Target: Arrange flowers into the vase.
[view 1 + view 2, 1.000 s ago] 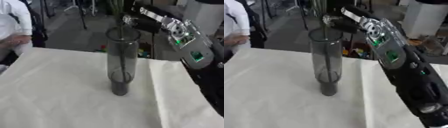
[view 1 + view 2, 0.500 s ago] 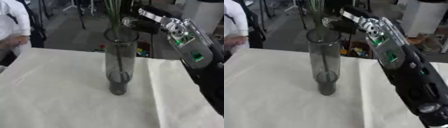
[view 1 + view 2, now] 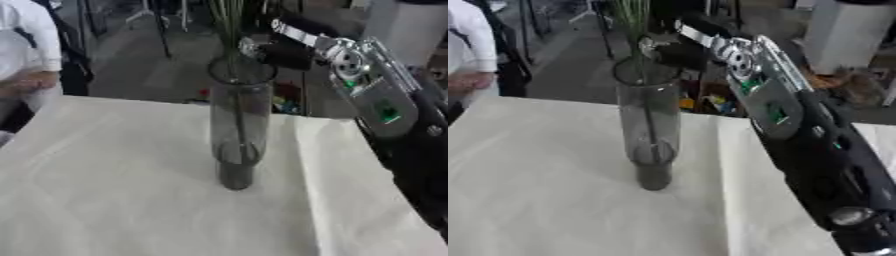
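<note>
Right hand (image 3: 273, 50) near green stems (image 3: 229, 20), tall smoky glass vase (image 3: 237, 125)

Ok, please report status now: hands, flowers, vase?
Right hand at vase rim, grip unclear. Green stems inside vase, upright. Left hand unseen. Nothing blocking.

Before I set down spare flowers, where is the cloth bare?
Left of the vase the white cloth is bare, as is the near edge. The right is crowded by the arm, its right hand by the vase's rim.
</note>
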Motion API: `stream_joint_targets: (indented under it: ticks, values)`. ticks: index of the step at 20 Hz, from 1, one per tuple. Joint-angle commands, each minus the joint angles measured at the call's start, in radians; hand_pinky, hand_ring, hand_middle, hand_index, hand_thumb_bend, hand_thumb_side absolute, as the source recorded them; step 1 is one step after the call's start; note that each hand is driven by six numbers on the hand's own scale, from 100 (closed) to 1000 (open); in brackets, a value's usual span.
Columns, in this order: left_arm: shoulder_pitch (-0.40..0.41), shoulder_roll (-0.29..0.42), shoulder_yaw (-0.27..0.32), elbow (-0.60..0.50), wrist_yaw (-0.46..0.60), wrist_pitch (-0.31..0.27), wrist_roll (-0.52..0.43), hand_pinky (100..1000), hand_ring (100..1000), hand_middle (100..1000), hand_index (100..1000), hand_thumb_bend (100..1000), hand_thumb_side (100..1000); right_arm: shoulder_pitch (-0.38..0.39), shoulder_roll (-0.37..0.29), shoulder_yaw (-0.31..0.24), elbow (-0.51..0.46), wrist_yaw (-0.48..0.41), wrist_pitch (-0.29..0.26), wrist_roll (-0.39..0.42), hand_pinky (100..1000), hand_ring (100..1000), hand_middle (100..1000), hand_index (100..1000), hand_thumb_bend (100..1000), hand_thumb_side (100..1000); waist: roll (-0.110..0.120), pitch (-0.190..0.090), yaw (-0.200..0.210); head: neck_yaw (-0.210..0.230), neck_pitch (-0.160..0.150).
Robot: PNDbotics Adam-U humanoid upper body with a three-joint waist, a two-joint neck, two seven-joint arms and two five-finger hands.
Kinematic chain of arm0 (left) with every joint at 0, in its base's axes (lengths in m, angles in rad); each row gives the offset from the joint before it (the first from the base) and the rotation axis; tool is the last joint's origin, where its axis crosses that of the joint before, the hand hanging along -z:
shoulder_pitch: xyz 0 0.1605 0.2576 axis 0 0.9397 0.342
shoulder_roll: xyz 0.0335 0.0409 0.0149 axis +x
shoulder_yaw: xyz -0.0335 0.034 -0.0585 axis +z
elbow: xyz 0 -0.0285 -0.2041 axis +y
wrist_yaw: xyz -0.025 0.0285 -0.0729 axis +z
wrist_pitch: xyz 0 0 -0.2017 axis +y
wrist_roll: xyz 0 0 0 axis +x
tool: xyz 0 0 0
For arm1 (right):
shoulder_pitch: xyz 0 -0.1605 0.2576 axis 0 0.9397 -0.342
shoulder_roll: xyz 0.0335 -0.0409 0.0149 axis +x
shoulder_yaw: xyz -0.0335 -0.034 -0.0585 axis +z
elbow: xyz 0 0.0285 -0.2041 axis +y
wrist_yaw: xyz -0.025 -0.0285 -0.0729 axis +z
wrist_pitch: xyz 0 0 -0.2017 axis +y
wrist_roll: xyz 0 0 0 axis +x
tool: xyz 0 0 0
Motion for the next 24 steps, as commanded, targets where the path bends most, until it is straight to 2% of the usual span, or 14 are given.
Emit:
stream_joint_targets:
  ticks: [1,8,19,24]
  values:
    - [-0.008,0.013,0.01,-0.013,-0.002,0.001,0.0,914,1000,883,972,362,1000,-0.031,-0.009,-0.008,-0.005,0.009,0.0,0.004,921,949,889,941,100,1000,0.011,-0.032,-0.001,0.003,-0.008]
    - [-0.002,0.015,0.01,-0.013,-0.004,0.003,0.001,914,1000,884,972,362,1000,-0.03,-0.017,-0.015,-0.027,0.005,0.001,0.001,921,949,889,943,100,1000,0.013,-0.038,-0.006,0.005,-0.001]
    - [0.016,0.025,0.016,-0.013,-0.01,0.009,0.003,914,1000,884,973,362,1000,0.005,-0.108,-0.032,-0.166,-0.036,0.023,0.04,928,961,899,947,100,1000,0.021,-0.066,-0.027,0.024,0.017]
    - [0.026,0.03,0.018,-0.013,-0.012,0.014,0.002,914,1000,884,973,365,1000,0.049,-0.151,-0.04,-0.221,-0.067,0.031,0.035,925,961,899,948,100,1000,0.035,-0.083,-0.038,0.044,0.052]
